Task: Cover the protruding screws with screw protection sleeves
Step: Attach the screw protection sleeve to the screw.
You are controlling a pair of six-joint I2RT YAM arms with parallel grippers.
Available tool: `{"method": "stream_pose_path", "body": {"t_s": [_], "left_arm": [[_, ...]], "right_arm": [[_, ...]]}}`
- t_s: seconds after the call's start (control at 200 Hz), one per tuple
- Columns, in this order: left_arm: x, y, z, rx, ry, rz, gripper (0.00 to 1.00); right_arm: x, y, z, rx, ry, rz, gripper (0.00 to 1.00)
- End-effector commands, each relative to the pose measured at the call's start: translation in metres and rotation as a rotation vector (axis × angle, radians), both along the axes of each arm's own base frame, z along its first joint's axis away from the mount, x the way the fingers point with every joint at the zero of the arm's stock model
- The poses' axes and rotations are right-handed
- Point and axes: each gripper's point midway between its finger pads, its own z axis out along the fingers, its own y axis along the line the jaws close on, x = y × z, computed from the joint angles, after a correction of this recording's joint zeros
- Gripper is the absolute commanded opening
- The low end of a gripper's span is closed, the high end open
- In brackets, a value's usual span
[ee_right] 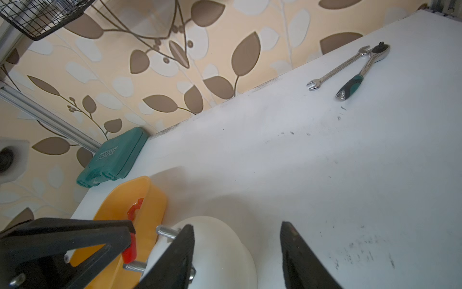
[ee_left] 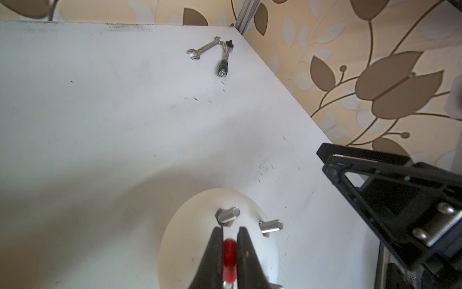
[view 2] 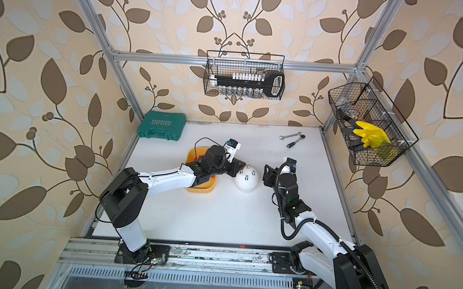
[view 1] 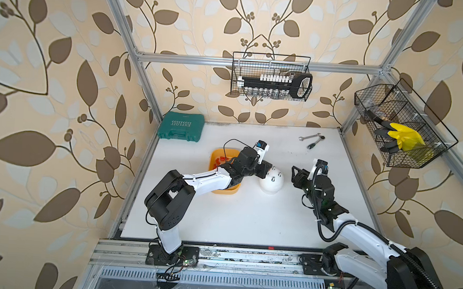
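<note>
The white dome [view 1: 273, 186] [view 2: 247, 185] stands mid-table with grey protruding screws [view 1: 280, 174] [ee_left: 228, 215] [ee_right: 166, 231] sticking out of its top, all bare. My left gripper [view 1: 268, 170] [view 2: 241, 167] [ee_left: 230, 229] is shut on one red screw protection sleeve [ee_left: 230, 255] [ee_right: 130, 250], held just over the dome beside a screw [ee_right: 133, 266]. More red sleeves [view 1: 222, 158] [ee_right: 135, 210] lie in the yellow tray [view 1: 224, 191] [ee_right: 155, 195] under the left arm. My right gripper [view 1: 294, 175] [view 2: 265, 174] [ee_right: 236, 225] is open just right of the dome, holding nothing.
A spanner [view 1: 309, 137] and a ratchet wrench [view 1: 316, 142] lie at the back right. A green tool case [view 1: 181, 126] sits at the back left corner. Wire baskets [view 1: 270, 76] [view 1: 400, 126] hang on the back and right walls. One red sleeve [view 1: 271, 247] lies on the front rail.
</note>
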Motion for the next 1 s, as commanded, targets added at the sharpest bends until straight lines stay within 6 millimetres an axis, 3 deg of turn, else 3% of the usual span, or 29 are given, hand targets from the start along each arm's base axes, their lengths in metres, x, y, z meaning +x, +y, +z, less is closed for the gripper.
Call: {"method": "stream_pose_path", "body": {"t_s": [0.0, 0.605, 0.995], "left_arm": [[-0.003, -0.001, 0.025, -0.023, -0.060, -0.006, 0.13], [-0.007, 0.002, 0.032, -0.017, -0.072, -0.006, 0.12], [-0.006, -0.002, 0.016, -0.005, -0.050, -0.011, 0.13]], "right_arm": [[0.001, -0.001, -0.001, -0.004, 0.004, -0.011, 0.57], [0.002, 0.000, 0.000, -0.003, 0.007, -0.009, 0.57], [0.002, 0.000, 0.000, -0.005, 0.007, -0.008, 0.57]]}}
